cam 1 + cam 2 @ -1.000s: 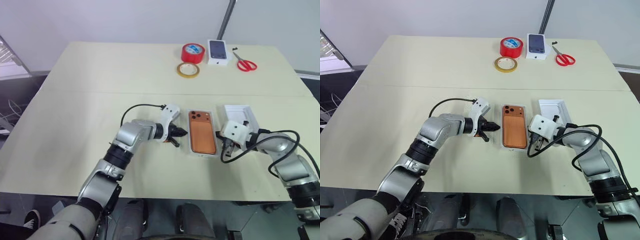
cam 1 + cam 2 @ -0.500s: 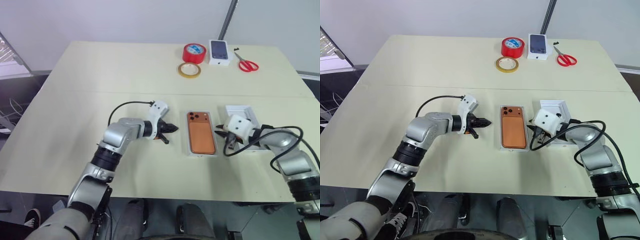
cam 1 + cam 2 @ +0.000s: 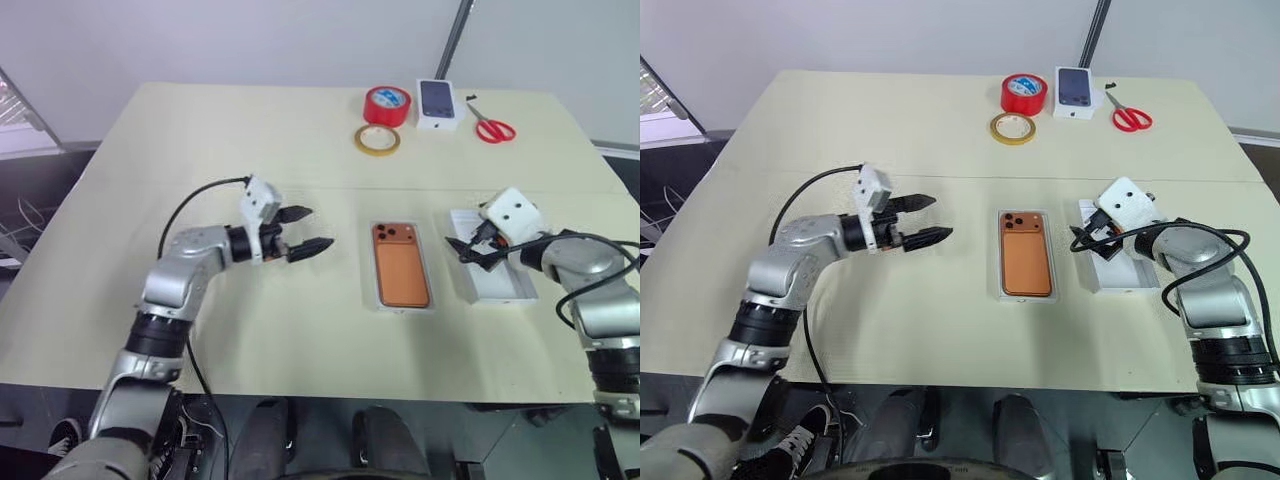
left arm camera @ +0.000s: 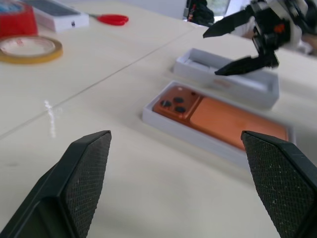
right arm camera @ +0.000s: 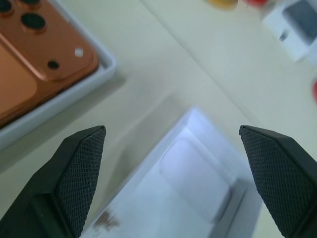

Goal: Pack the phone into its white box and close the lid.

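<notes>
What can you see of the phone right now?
The phone is a slim orange handset with rounded corners, matte-looking, lying flat with its back up inside the white box, whose thin walls frame it on all sides. The square camera cluster, with three dark lenses, sits at the far end toward the tape rolls. Nothing else touches it: the left gripper and the right gripper stand open, off to either side.

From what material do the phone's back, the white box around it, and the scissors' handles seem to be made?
Phone: likely metal or glass with a smooth copper-orange finish that shows a soft sheen.
White box: probably matte cardboard, with thin, sharp-edged walls.
Scissors: the red handles look like glossy plastic; the blades are too small to judge.
</notes>
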Tool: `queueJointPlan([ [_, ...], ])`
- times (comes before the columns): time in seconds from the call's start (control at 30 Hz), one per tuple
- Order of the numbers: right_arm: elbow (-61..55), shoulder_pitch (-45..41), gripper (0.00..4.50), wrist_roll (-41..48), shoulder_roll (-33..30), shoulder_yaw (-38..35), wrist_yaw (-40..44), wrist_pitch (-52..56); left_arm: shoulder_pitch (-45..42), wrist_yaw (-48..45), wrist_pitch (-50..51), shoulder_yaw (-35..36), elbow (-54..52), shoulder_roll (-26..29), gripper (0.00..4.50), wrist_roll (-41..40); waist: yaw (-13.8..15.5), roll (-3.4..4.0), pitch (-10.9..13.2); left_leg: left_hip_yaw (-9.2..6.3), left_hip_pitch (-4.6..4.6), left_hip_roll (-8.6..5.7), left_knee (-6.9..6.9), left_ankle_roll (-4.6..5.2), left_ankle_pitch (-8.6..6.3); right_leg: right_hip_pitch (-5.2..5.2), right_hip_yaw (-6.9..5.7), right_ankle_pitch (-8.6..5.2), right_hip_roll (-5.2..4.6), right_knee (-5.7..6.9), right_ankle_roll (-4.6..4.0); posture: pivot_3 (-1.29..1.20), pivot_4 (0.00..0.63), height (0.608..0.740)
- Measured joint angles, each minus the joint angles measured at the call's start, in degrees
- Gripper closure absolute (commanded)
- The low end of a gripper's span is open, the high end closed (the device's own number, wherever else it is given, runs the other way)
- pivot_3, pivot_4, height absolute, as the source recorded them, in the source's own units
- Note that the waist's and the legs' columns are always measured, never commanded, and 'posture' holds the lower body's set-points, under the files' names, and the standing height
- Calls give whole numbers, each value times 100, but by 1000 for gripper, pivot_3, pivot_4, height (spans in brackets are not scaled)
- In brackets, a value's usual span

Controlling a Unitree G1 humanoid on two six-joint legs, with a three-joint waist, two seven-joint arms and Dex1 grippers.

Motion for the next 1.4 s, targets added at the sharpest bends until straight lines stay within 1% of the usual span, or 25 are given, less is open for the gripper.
queueJointPlan([
  [0.03,-77,41,0,74,4,-10,3,253,47,-115,-126,36,1,62,96,-3,7,0,0,0,0,0,0,10,-6,1,0,0,-2,0,-1,0,150,728],
  [0.17,-785,64,0,733,189,-248,-13,1896,180,-471,-668,172,13,217,96,-70,8,2,0,-1,-1,-1,0,23,-15,-1,0,1,-9,-1,-3,0,150,728],
  [0.3,-1303,121,0,1011,199,-429,-298,3229,558,-823,-921,286,0,410,96,-184,-12,3,0,-1,-5,0,-10,23,-15,-11,2,0,-10,-3,-3,0,150,728],
  [0.43,-1598,138,0,1237,356,-543,-573,4267,783,-1032,-988,308,-70,525,96,-253,-18,3,0,-2,-6,0,-9,23,-16,-12,2,0,-12,-2,-7,0,150,728],
  [0.57,-1700,-241,0,1596,417,-549,-634,5215,848,-1142,-1035,307,-203,538,96,-324,-32,5,1,-2,-8,0,-11,24,-16,-16,3,-3,-13,-4,-12,0,150,728],
  [0.7,-1524,-627,0,1758,365,-507,-680,5575,1010,-1243,-1061,292,-235,537,96,-327,-63,6,1,-2,-11,0,-16,24,-16,-19,3,-1,-13,-5,-9,0,150,728],
  [0.83,-1280,-688,0,1793,76,-219,-704,5442,1128,-1294,-1024,283,-410,539,96,-404,-82,6,1,-2,-16,0,-15,25,-16,-21,3,-2,-13,-8,-10,0,150,728],
  [1.0,-865,-835,0,1789,-12,9,-790,5224,1242,-1200,-1007,261,-636,444,96,-449,-143,6,1,-2,-17,0,-16,25,-16,-23,2,1,-11,-8,-5,0,150,728],
  [1.07,-735,-904,537,1787,1,23,-853,5180,1292,-1117,-1005,246,-750,388,16,-449,-145,6,1,-2,-17,0,-16,26,-16,-22,2,1,-11,-8,-5,0,150,728],
  [1.13,-680,-937,1265,1770,3,75,-937,5140,1360,-1059,-1003,243,-843,376,16,-449,-142,6,0,-2,-17,0,-16,26,-16,-22,2,1,-11,-8,-4,0,150,728],
  [1.2,-677,-944,2422,1692,-8,186,-1026,5052,1438,-995,-995,238,-872,363,16,-446,-143,6,0,-2,-17,0,-16,26,-16,-23,2,1,-10,-8,-5,0,150,728],
  [1.33,-711,-944,4437,1664,-4,350,-1102,4872,1452,-895,-944,234,-956,337,16,-446,-138,6,0,-2,-17,0,-12,26,-16,-19,2,1,-11,-8,-5,0,150,728],
  [1.4,-710,-942,4479,1626,1,355,-1193,4861,1458,-859,-934,236,-956,337,16,-443,-130,6,0,-2,-17,0,-10,27,-17,-19,2,1,-11,-8,-5,0,150,728],
])
